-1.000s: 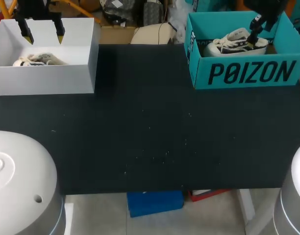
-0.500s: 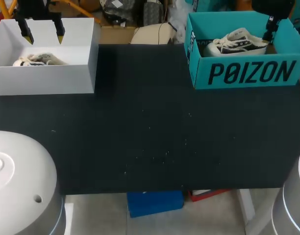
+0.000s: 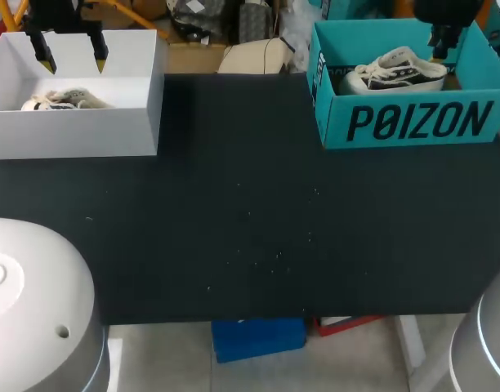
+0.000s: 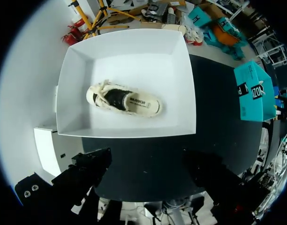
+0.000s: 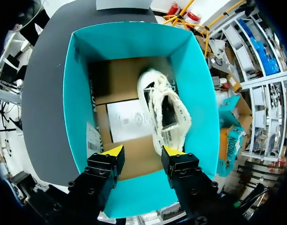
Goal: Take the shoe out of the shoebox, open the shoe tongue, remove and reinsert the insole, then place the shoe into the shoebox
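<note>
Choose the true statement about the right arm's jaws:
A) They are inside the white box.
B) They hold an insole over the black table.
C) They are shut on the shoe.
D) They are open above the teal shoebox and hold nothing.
D: in the right wrist view the right jaws stand apart above the teal shoebox, and the shoe lies on the box floor with neither yellow tip touching it.

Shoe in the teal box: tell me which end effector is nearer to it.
Right. The right end effector hangs open just above the teal box, with the shoe just ahead of it. The left end effector hangs over the white box, far off to the other side.
</note>
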Controlling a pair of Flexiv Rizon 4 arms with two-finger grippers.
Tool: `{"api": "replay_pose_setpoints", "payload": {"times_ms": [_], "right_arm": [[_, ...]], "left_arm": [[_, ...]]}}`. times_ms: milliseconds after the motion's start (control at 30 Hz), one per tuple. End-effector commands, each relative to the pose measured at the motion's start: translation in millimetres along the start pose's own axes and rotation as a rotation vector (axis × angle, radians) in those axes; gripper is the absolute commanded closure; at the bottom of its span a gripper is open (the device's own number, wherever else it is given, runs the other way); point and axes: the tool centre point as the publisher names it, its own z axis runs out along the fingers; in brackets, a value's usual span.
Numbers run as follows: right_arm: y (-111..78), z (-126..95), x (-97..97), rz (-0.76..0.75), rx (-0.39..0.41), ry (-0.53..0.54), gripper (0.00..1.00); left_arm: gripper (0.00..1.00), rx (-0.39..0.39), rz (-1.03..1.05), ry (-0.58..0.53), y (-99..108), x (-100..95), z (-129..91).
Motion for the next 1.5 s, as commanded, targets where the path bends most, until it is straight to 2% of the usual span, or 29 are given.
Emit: {"api": "replay_pose_setpoints", "payload": {"times_ms": [33, 67, 167, 267, 333, 433, 633, 833, 1200, 1500], "right_arm": [[5.4, 20, -18.1, -0.047, -0.012, 0.070, 0.46], [7.3, 23, -19.1, -0.062, -0.014, 0.075, 0.42], [12.1, 30, -22.5, -0.091, -0.019, 0.086, 0.45], [15.4, 39, -24.3, -0.115, -0.020, 0.098, 0.44], [16.8, 45, -24.2, -0.129, -0.019, 0.105, 0.50], [17.8, 53, -23.4, -0.141, -0.017, 0.114, 0.53], [17.5, 68, -22.0, -0.139, -0.017, 0.127, 0.53], [17.0, 81, -30.5, -0.114, -0.017, 0.118, 0.53], [17.0, 103, -36.4, -0.172, -0.009, 0.126, 0.56], [13.4, 121, -33.1, -0.186, 0.003, 0.142, 0.56]], "left_arm": [[0.00, -0.001, -0.001, -0.001, 0, 0.3, 0], [0.00, -0.001, -0.001, -0.001, 0, 0.3, 0], [0.00, -0.001, -0.001, -0.001, 0, 0.3, 0], [0.00, -0.001, -0.001, -0.001, 0, 0.3, 0], [0.00, -0.001, -0.001, -0.001, 0, 0.3, 0], [0.00, -0.001, -0.001, -0.001, 0, 0.3, 0], [0.00, -0.001, -0.001, -0.001, 0, 0.3, 0], [0.00, -0.001, -0.001, -0.001, 0, 0.3, 0], [0.00, -0.001, -0.001, -0.001, 0, 0.3, 0], [0.00, -0.001, -0.001, -0.001, 0, 0.3, 0]]}}
